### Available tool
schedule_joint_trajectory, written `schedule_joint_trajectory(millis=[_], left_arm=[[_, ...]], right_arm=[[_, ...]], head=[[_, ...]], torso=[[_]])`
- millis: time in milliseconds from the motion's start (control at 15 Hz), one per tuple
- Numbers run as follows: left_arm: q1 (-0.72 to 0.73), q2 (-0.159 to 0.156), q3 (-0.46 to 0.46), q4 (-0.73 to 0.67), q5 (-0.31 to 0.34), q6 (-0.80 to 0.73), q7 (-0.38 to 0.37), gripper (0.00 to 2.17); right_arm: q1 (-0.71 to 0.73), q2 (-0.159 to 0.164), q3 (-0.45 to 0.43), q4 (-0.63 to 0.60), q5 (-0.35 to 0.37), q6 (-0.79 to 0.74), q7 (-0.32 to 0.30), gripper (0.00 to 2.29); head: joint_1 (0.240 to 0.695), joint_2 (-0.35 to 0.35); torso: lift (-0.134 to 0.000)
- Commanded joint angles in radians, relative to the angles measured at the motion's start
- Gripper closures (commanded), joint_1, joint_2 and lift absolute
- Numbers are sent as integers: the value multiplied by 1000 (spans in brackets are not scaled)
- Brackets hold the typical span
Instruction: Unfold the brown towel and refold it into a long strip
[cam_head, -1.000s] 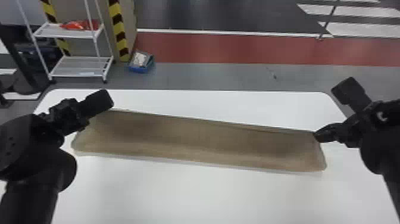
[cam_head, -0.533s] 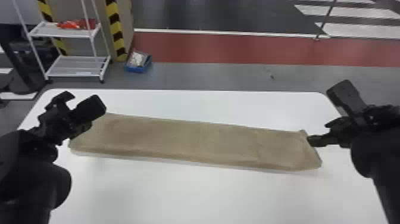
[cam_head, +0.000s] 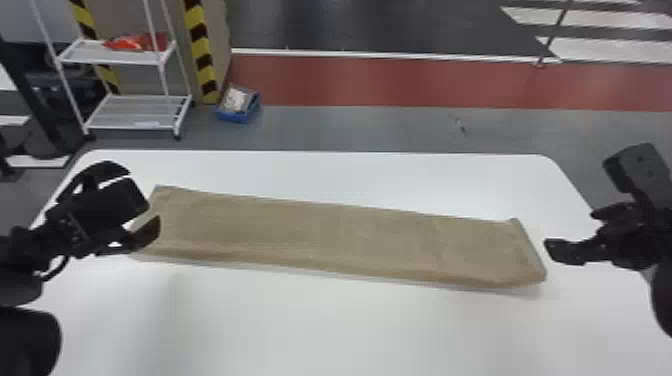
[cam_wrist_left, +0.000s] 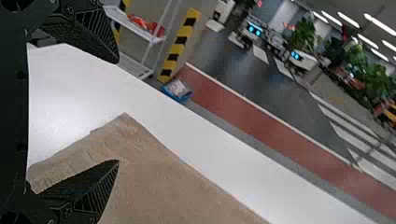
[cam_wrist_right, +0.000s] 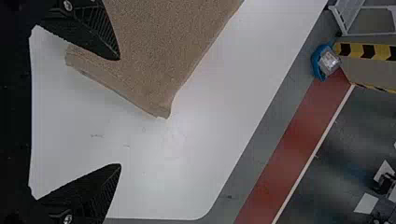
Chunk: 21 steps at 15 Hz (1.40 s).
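1. I see the brown towel (cam_head: 325, 235) lying in a long strip across the middle of the head view, a bit lower on the right side.
2. It lies on the white worktop (cam_head: 300, 325), which fills the lower middle.
3. My left gripper (cam_head: 144, 197) is at the left, by the towel's left end. Its fingers are wide open and hold nothing.
4. My right gripper (cam_head: 570, 232) is at the right, near the other end. It is wide open and empty too.
5. A white rack (cam_head: 112, 61) stands at the upper left, with a blue box (cam_head: 237, 118) beside it.
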Motion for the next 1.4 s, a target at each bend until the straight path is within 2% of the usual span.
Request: schedule_joint_trajectory(millis=[0, 200, 333, 467, 667, 800, 933, 1000, 1067, 1200, 1333], left_arm=[[2, 29, 26, 9, -12, -117, -96, 181], [-27, 61, 3, 60, -100, -160, -222, 215], [-30, 82, -9, 86, -137, -181, -277, 218], [-46, 99, -26, 124, -192, -203, -277, 248], [-82, 113, -40, 173, -223, -206, -293, 434], [-99, 113, -51, 196, -259, -203, -273, 849], [-101, 107, -54, 206, -287, -178, -216, 1784], [-95, 107, -54, 202, -290, -157, -196, 1976], [-88, 108, -54, 195, -301, -151, -198, 1980], [-62, 112, -51, 161, -304, -111, -201, 2125], [0, 112, -41, 75, -304, -83, -218, 2128]], right_arm=[[21, -8, -28, -20, -8, -1, 2, 70], [21, -10, -29, -20, -14, 2, 2, 70], [12, -10, -20, -20, -14, -1, 2, 70], [8, -15, -26, -18, -17, -1, 2, 70], [5, -15, -31, -14, -34, 2, 2, 70], [2, -15, -28, -12, -34, 2, 2, 70], [2, -15, -28, -14, -34, 2, 2, 70], [2, -15, -28, -12, -34, 2, 2, 70], [2, -15, -29, -10, -36, 2, 2, 70], [2, -13, -29, -7, -40, 2, 2, 70], [2, -13, -32, -6, -53, -1, 0, 70]], head=[[695, -104], [695, -132], [695, -136], [695, -125], [695, -118], [695, -111], [695, -107], [695, -105], [695, -98], [695, -91], [695, -80]], torso=[[-118], [-118], [-118], [-118], [-118], [-118], [-118], [-118], [-118], [-118], [-118]])
